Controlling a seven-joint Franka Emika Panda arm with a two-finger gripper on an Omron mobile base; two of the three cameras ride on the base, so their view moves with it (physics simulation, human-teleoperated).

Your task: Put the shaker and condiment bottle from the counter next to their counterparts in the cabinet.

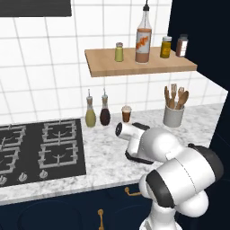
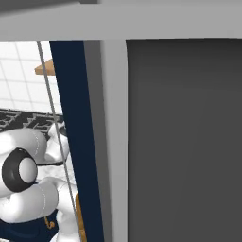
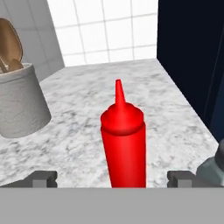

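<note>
- In your hand view the slim bright red squeeze bottle with the pointed nozzle (image 3: 123,144) stands upright on the white-grey veined marble counter (image 3: 78,131), centred between the two dark finger tips.
- Your tool (image 3: 112,179) is spread wide, one tip on each side of the red bottle and neither touching it; it has hold of nothing.
- At the lower right edge of that view you see a grey cap (image 3: 214,168), just beside the right tip; whether it is the shaker, you cannot tell.
- A grey stone crock with wooden spoons (image 3: 19,105) stands to the left of the bottle, apart from it.
- On the light wooden shelf board (image 1: 139,65) you see the small yellow-green shaker with grey cap (image 1: 119,52) and the tall clear bottle with orange-brown contents (image 1: 143,38), side by side.
</note>
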